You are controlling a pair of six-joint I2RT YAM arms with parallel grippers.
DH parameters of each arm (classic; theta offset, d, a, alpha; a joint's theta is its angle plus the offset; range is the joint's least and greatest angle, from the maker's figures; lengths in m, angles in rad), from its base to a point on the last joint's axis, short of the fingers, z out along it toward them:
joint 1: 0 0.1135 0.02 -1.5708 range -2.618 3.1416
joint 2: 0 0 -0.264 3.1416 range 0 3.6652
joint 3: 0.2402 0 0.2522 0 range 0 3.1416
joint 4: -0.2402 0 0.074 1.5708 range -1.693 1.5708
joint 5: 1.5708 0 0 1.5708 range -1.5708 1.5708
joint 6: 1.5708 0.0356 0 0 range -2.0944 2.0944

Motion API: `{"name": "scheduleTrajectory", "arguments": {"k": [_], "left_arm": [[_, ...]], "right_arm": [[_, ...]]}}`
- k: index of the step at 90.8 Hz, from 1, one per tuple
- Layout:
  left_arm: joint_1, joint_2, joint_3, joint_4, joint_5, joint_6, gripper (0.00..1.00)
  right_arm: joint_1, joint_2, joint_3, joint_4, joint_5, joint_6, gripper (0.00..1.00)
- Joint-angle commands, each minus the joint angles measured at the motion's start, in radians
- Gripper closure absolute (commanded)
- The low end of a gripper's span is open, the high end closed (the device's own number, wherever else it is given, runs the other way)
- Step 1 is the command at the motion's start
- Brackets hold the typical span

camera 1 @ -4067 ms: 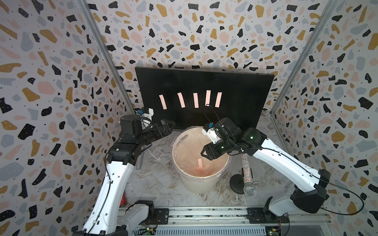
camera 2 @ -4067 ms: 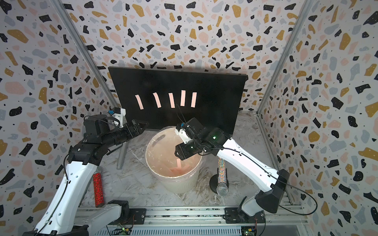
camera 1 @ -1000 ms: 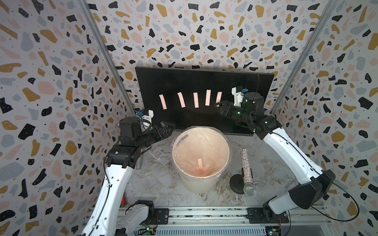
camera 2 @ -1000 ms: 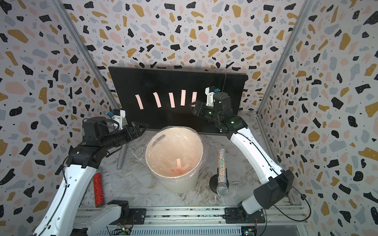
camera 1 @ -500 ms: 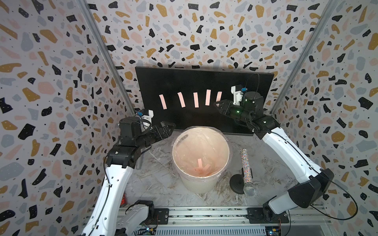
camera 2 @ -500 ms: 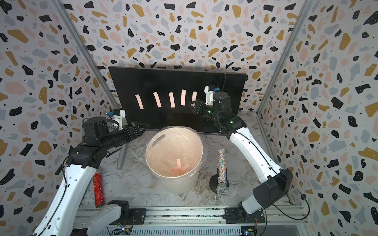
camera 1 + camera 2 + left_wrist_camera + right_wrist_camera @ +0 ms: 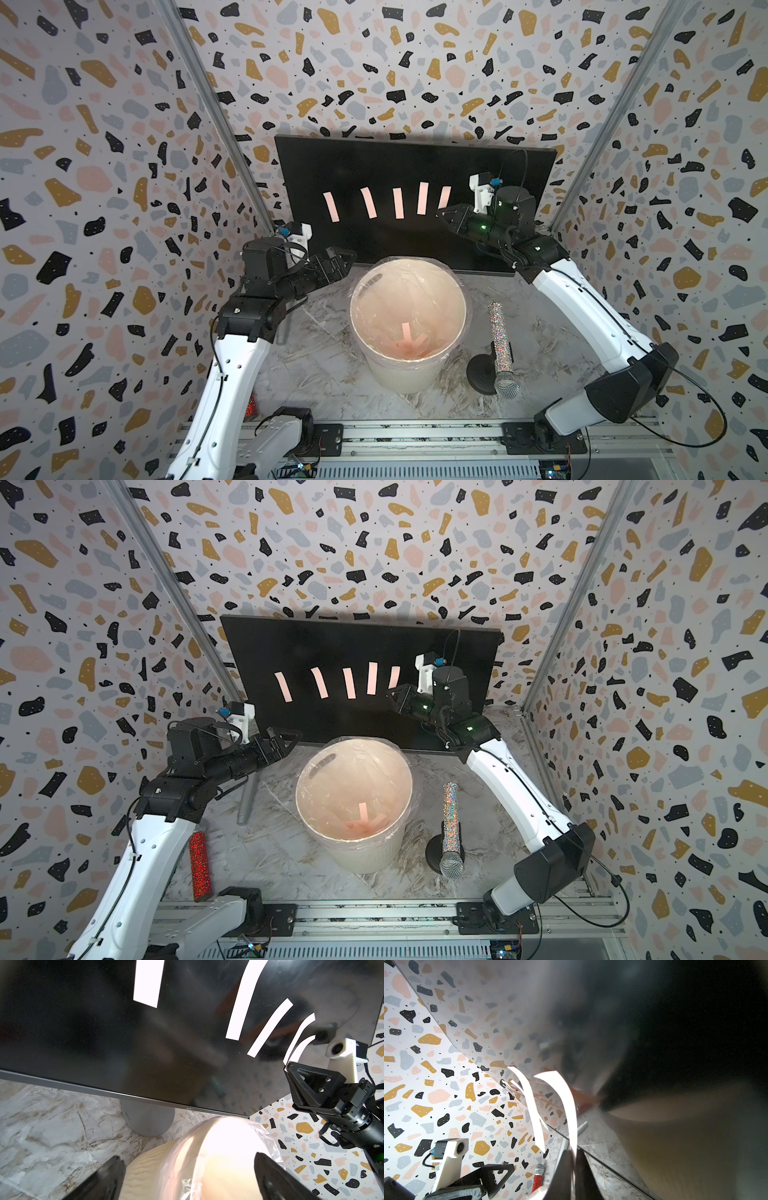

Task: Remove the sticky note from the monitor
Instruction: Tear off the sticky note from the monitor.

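Note:
The black monitor (image 7: 415,162) (image 7: 357,642) stands at the back with several pink sticky note strips in a row on it. My right gripper (image 7: 440,214) (image 7: 392,696) is shut on the lower end of the rightmost sticky note (image 7: 444,195) (image 7: 395,674). In the right wrist view that sticky note (image 7: 560,1095) curves away from the screen, and the right gripper (image 7: 574,1153) pinches its end. My left gripper (image 7: 345,259) (image 7: 188,1157) hangs open and empty near the monitor's lower left, beside the bin.
A white bin (image 7: 361,316) lined with clear plastic stands in the middle and holds loose pink notes (image 7: 409,338). A glitter microphone (image 7: 498,345) leans on a black stand to its right. A red microphone (image 7: 199,862) and a grey cylinder (image 7: 246,800) lie left.
My right gripper has gone from the bin to the rightmost note. Over the last second its jaws have shut on the note's lower end. The left arm has stayed still.

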Motion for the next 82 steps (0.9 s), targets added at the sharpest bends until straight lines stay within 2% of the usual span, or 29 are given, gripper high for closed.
{"name": "scheduleTrajectory", "arguments": {"k": [1,11,82], "left_arm": [[-0.005,-0.022,0.009,0.018,0.009,0.004,0.01],[-0.005,-0.022,0.008,0.016,0.009,0.004,0.0],[-0.005,-0.023,0.004,0.019,0.011,0.001,0.0]], "right_arm": [[-0.009,0.0,-0.01,0.006,0.022,0.021,0.94],[-0.01,-0.002,-0.012,0.004,0.02,0.02,1.0],[-0.009,-0.074,-0.109,0.011,-0.018,0.03,1.0]]}}
